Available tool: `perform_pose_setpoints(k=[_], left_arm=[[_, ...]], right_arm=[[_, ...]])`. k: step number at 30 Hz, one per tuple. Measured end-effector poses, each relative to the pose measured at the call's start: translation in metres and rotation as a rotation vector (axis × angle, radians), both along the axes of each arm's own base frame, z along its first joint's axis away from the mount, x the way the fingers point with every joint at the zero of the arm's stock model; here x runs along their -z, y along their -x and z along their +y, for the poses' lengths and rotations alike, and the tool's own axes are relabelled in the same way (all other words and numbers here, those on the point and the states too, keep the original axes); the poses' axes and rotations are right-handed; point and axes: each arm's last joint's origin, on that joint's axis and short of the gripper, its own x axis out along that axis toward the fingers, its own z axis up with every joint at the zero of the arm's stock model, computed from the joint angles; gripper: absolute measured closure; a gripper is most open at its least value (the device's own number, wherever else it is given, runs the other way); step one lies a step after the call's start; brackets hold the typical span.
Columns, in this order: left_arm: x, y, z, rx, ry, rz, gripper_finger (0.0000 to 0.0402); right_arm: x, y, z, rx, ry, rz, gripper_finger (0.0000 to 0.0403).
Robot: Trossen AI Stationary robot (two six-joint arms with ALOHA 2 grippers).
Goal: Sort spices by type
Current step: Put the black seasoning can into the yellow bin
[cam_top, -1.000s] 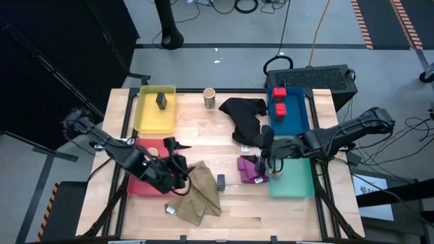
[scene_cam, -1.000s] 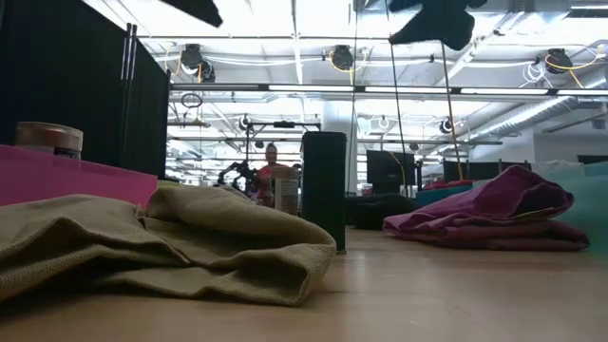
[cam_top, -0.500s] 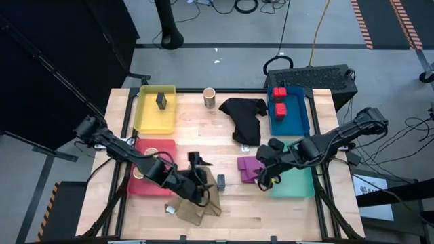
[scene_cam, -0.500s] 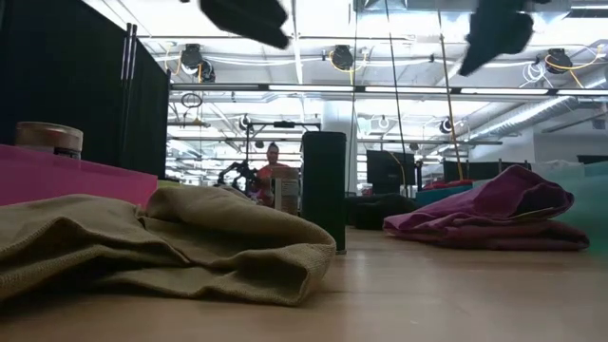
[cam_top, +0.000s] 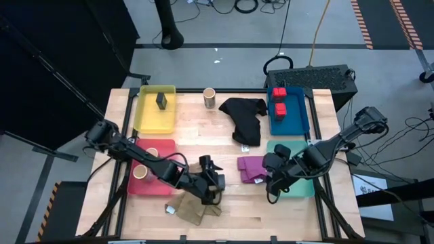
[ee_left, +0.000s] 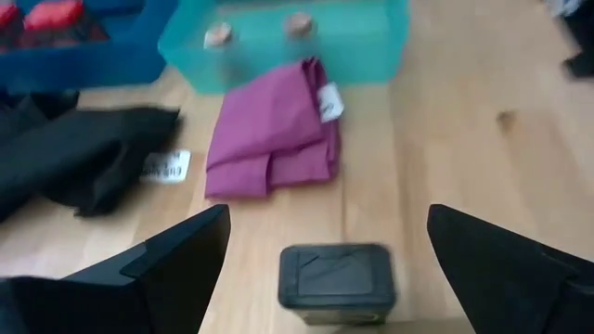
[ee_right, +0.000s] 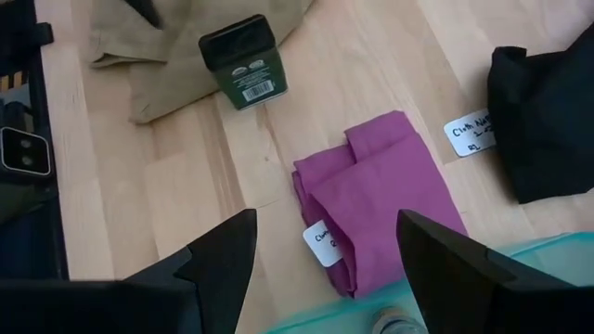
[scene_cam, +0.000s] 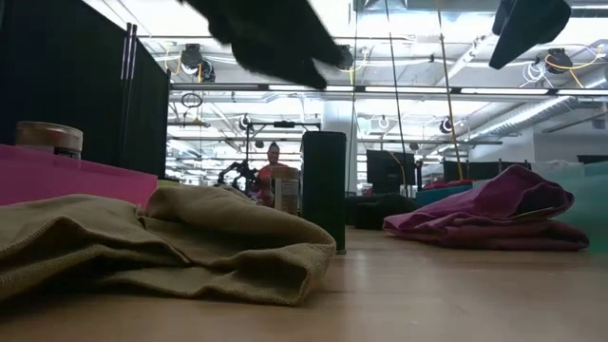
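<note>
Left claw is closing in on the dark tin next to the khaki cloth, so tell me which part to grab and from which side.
Grip the dark tin across its two narrow sides, coming down at a slant from the left. It stands upright on the wood, with its flat lid on top, beside the khaki cloth. The open left claw is still above and short of it, and the purple cloth lies clear beyond. Best guess: clamp just under the lid.
</note>
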Motion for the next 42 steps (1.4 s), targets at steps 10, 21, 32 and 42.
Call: perform_pose_setpoints(k=[10, 21, 32, 42], left_arm=[[0.036, -0.012, 0.004, -0.039, -0.018, 0.089, 0.0032], [0.04, -0.013, 0.006, -0.006, 0.018, 0.119, 0.0032], [0.06, -0.019, 0.007, 0.011, 0.054, 0.171, 0.0032], [0.06, -0.021, 0.006, 0.012, 0.029, 0.152, 0.0048]], right_arm=[[0.0, 0.001, 0.001, -0.001, 0.022, -0.01, 0.0161], [0.0, 0.001, 0.001, -0.001, 0.028, -0.01, 0.0161], [0.0, 0.001, 0.0, 0.009, 0.046, -0.019, 0.0161], [0.0, 0.001, 0.0, 0.02, 0.065, -0.031, 0.0161]])
